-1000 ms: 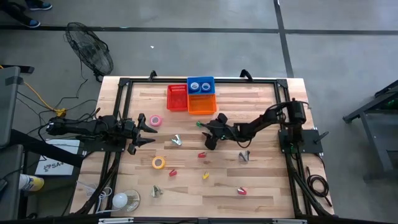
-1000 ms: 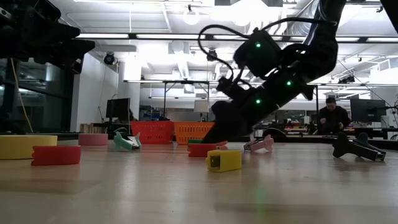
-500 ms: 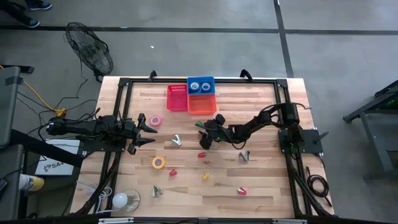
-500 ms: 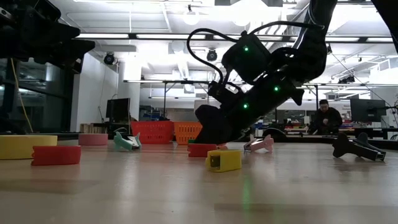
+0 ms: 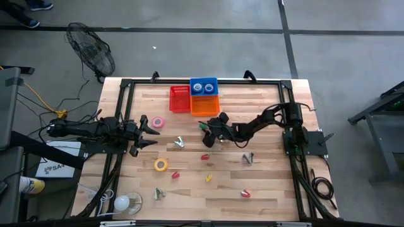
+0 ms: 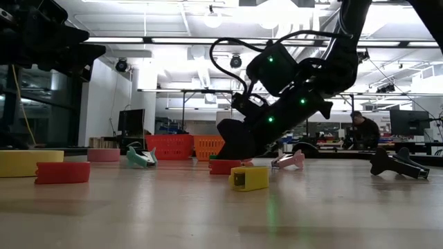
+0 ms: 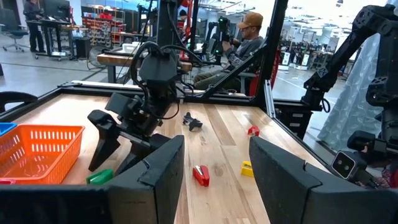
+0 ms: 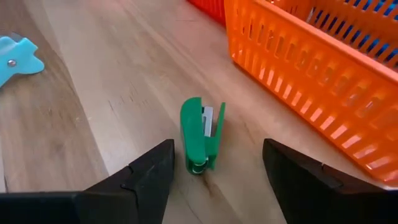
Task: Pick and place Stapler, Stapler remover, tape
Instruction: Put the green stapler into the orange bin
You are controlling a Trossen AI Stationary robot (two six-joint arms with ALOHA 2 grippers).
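Note:
A green stapler (image 8: 202,134) lies on its side on the wood just in front of the orange basket (image 8: 311,62); from above the green stapler (image 5: 202,125) shows near the table's middle. My right gripper (image 8: 216,152) is open and slants down over it, one finger on each side, touching nothing. It also shows in the high view (image 5: 206,135) and the low view (image 6: 239,142). My left gripper (image 5: 148,132) waits open at the table's left side. A pink tape roll (image 5: 158,122) and a yellow one (image 5: 161,164) lie flat near it.
Red (image 5: 180,99), orange (image 5: 205,105) and blue (image 5: 204,86) baskets stand at the far middle. Staple removers (image 5: 179,142) (image 5: 247,157) (image 5: 158,193) and small red (image 5: 205,156) and yellow (image 5: 208,178) staplers are scattered over the near half. A teal remover (image 8: 15,56) lies beside the right gripper.
My right gripper has moved a little toward the table's left edge and down, closing in on the green stapler, and has rolled slightly. Its fingers stay apart. The stapler has not moved.

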